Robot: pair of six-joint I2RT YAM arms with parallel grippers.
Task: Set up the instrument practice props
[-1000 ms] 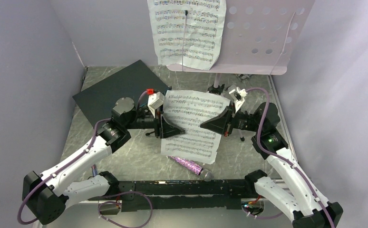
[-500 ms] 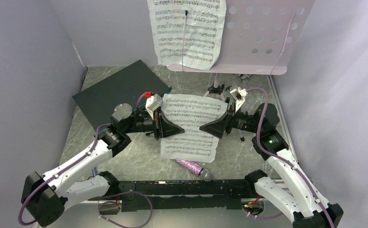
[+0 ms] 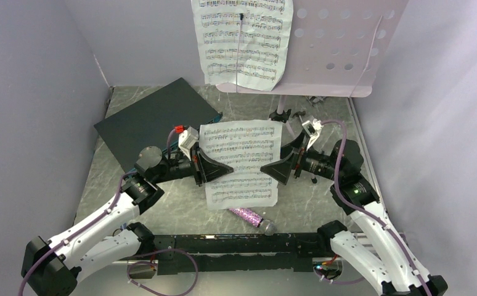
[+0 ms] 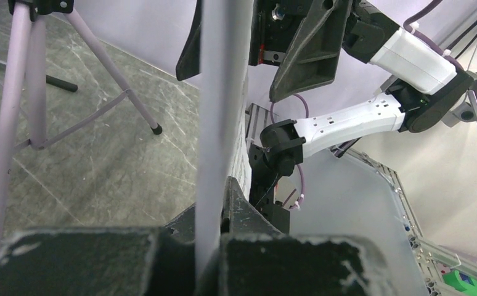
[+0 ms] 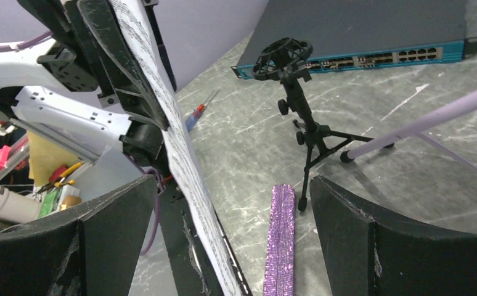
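Observation:
A pale-lilac perforated music stand (image 3: 341, 49) stands at the back on lilac tripod legs (image 4: 26, 92), with one sheet-music page (image 3: 242, 43) on it. My left gripper (image 3: 228, 168) is shut on the left edge of a second page (image 3: 239, 163), holding it upright above the table; the left wrist view shows this page (image 4: 220, 123) edge-on, clamped between the jaws. My right gripper (image 3: 264, 168) is open, its fingers (image 5: 106, 228) wide apart on either side of the page's (image 5: 180, 154) right edge. The purple glitter microphone (image 5: 279, 240) lies on the table below. The small black mic stand (image 5: 297, 105) stands beyond it.
A dark flat box with a teal edge (image 3: 156, 117) lies at the back left. A red-handled tool (image 5: 196, 114) lies on the marble tabletop near it. Lilac walls close in both sides and the back. A stand leg (image 5: 433, 117) runs across the floor at the right.
My right gripper has opened and let go of the page. My left gripper has shut on the page and drawn it slightly left.

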